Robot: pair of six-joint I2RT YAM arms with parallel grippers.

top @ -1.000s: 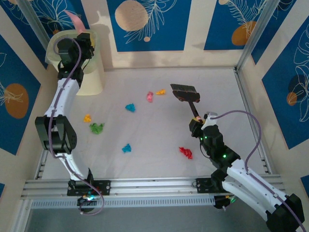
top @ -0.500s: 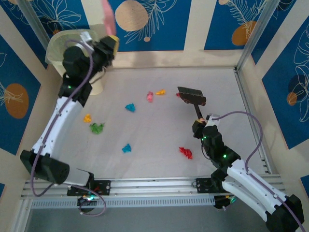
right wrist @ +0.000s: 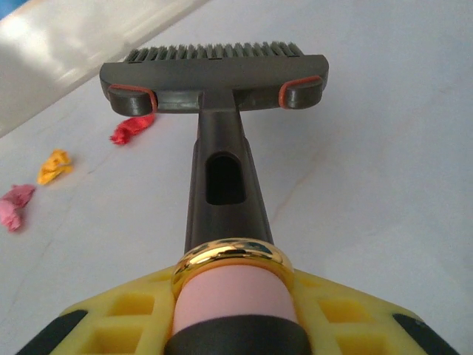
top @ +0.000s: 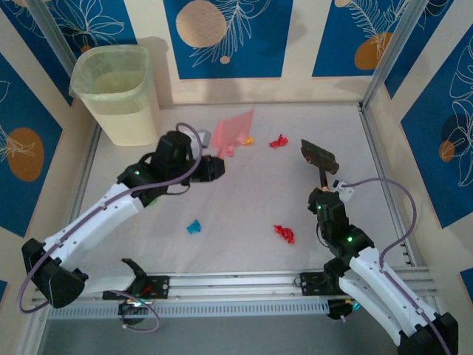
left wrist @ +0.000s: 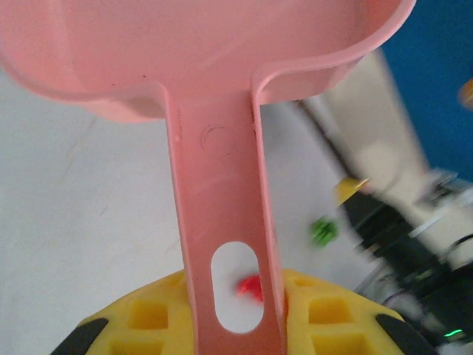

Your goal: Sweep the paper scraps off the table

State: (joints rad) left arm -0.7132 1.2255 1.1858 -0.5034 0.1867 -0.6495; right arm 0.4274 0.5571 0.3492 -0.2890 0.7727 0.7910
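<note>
My left gripper [top: 212, 167] [left wrist: 229, 325] is shut on the handle of a pink dustpan [top: 233, 130] [left wrist: 222, 214], held tilted over the back middle of the table [top: 244, 200]. Paper scraps lie scattered: a red one [top: 278, 140] [right wrist: 131, 129], an orange one [top: 248, 140] [right wrist: 55, 165] and a pink one [top: 229, 150] [right wrist: 15, 205] beside the pan, another red one [top: 284, 234] and a cyan one [top: 194, 226] nearer the front. My right gripper [top: 326, 194] [right wrist: 233, 310] is shut on the handle of a dark brush [top: 319, 155] [right wrist: 214, 74], right of the scraps.
A pale yellow bin [top: 118, 89] stands in the back left corner. Patterned panels wall the table on three sides, and an aluminium rail [top: 236, 285] runs along the near edge. My left arm stretches across the left half of the table.
My left arm swung the dustpan from above the bin down to the table's back middle. The brush shifted right, leaving a red scrap where its head was.
</note>
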